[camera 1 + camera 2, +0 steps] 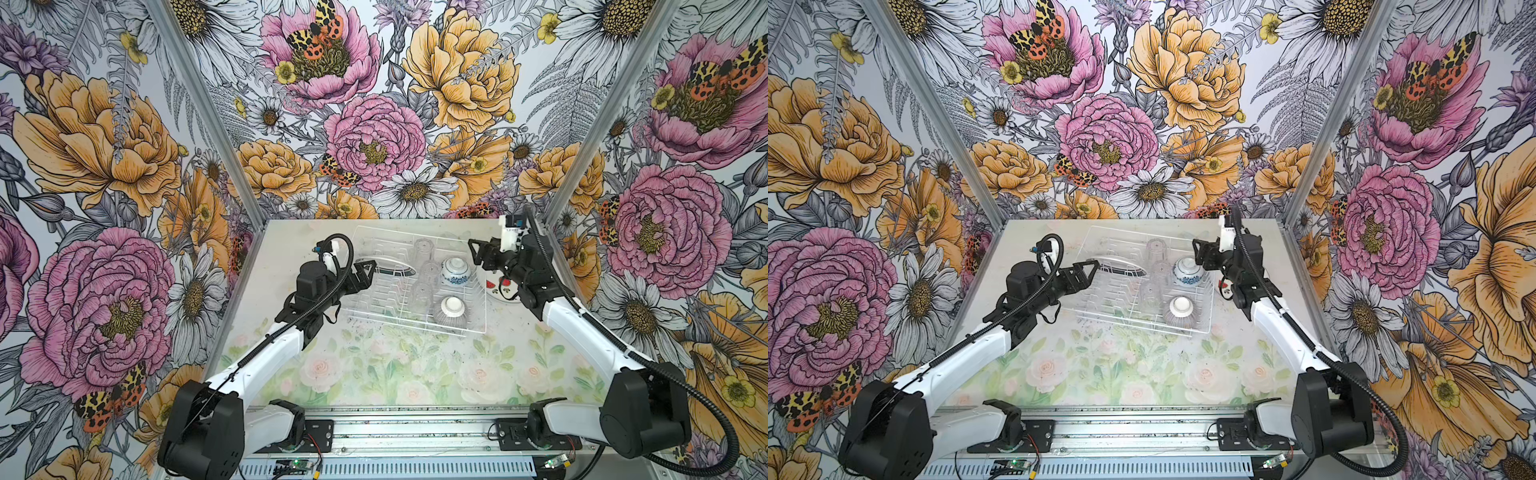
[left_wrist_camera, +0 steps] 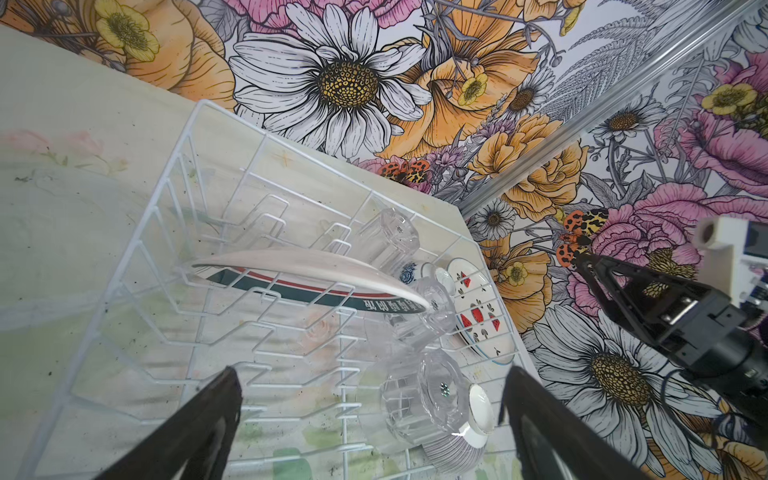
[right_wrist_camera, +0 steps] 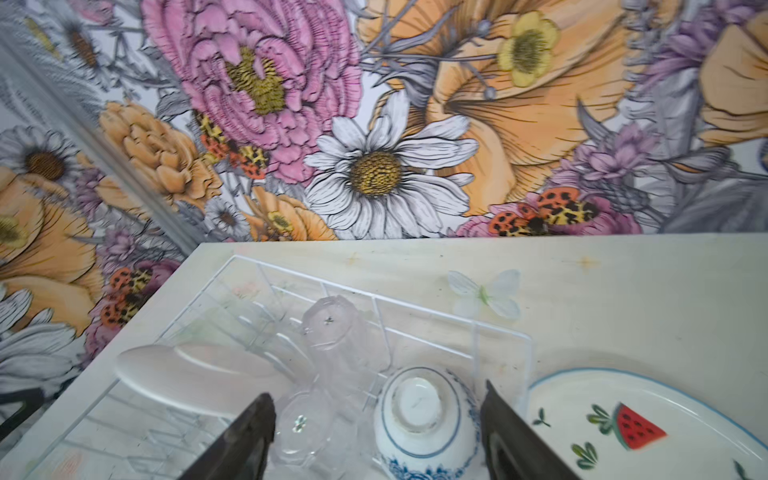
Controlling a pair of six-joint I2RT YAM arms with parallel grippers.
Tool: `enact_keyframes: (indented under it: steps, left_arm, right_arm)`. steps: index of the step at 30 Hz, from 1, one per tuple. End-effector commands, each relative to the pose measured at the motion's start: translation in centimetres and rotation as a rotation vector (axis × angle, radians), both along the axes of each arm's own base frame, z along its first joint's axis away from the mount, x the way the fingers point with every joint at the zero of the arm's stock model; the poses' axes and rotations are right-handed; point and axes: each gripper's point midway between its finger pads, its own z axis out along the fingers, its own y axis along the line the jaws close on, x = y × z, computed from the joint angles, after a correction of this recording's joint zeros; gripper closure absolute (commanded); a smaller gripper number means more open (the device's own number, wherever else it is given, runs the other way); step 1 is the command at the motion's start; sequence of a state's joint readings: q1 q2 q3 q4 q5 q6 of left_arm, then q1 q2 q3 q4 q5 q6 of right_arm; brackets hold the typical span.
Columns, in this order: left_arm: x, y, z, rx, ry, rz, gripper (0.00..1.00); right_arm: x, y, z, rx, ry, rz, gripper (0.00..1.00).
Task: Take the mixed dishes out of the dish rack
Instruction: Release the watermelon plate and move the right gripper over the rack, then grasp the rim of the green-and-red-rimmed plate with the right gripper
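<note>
Our left gripper stands wide and empty at centre left, beside the teal-and-red-rimmed plate upright in the dish rack. Our right gripper, jaws apart and empty, hangs near the blue-and-white bowl. The watermelon-print plate lies outside, right of the rack.
</note>
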State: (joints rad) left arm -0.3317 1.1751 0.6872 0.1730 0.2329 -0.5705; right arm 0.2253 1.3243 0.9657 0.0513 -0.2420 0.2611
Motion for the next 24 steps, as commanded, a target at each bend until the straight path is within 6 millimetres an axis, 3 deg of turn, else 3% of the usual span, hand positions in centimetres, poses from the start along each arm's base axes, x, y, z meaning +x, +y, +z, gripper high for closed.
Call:
enact_keyframes:
  steps: [1,7,10,18,24]
  left_arm:
    - [-0.7,0.3,1.4,-0.014,-0.033,0.017,0.01]
    - [-2.0,1.0,1.6,-0.027,-0.052,0.031,0.01]
    - [-2.7,1.2,1.8,-0.030,-0.068,0.024,0.01]
    - [-4.6,2.1,1.2,0.004,-0.104,0.029,0.01]
    - [-5.0,3.6,-0.2,0.035,-0.105,0.092,0.01]
  right_arm:
    - [-0.5,4.0,-1.8,-0.127,0.027,0.159,0.17]
    - [-0.3,11.1,-3.2,-0.234,0.029,0.314,0.13]
    - [-0.5,13.5,-4.3,-0.299,0.024,0.348,0.11]
    - [0.4,17.0,-6.6,-0.325,0.083,0.379,0.07]
    - [1.7,17.8,-7.4,-0.389,0.084,0.321,0.09]
